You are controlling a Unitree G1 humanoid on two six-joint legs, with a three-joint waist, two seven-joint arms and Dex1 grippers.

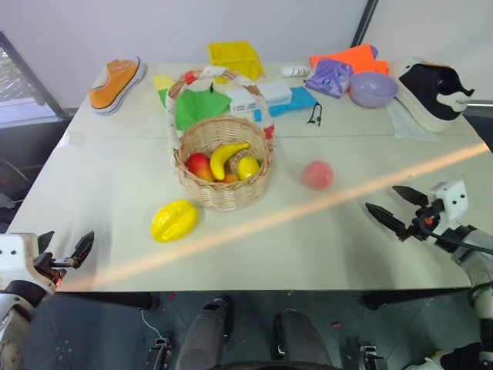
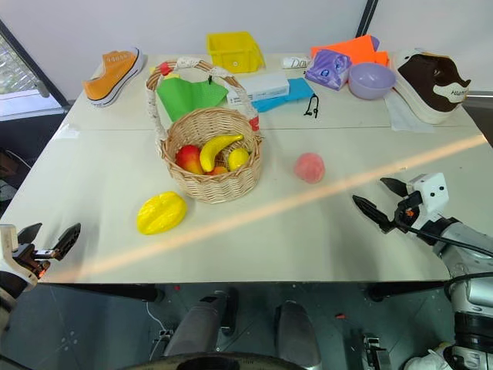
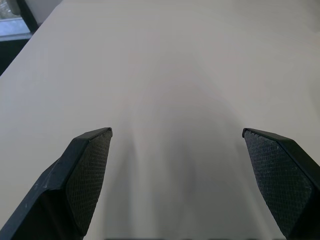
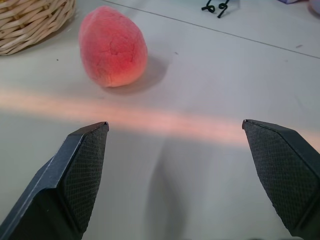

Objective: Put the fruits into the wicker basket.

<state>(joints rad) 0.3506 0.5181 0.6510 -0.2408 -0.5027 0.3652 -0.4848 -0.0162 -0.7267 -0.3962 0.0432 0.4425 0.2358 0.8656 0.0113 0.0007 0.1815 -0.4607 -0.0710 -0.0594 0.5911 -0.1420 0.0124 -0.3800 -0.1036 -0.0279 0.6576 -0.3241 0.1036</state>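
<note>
Peach point(image 4: 113, 47) lies ahead of right hand point(image 1: 397, 206) — apart.

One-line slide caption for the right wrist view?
Open right gripper facing the peach on the table, wicker basket beyond.

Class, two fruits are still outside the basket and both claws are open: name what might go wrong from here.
1. The peach is round and lies free on the table; a nudge from the open right claw might roll it away.
2. The glossy starfruit may slip in the left claw.
3. The wicker basket has a tall handle an arm could catch, tipping out the banana.
</note>
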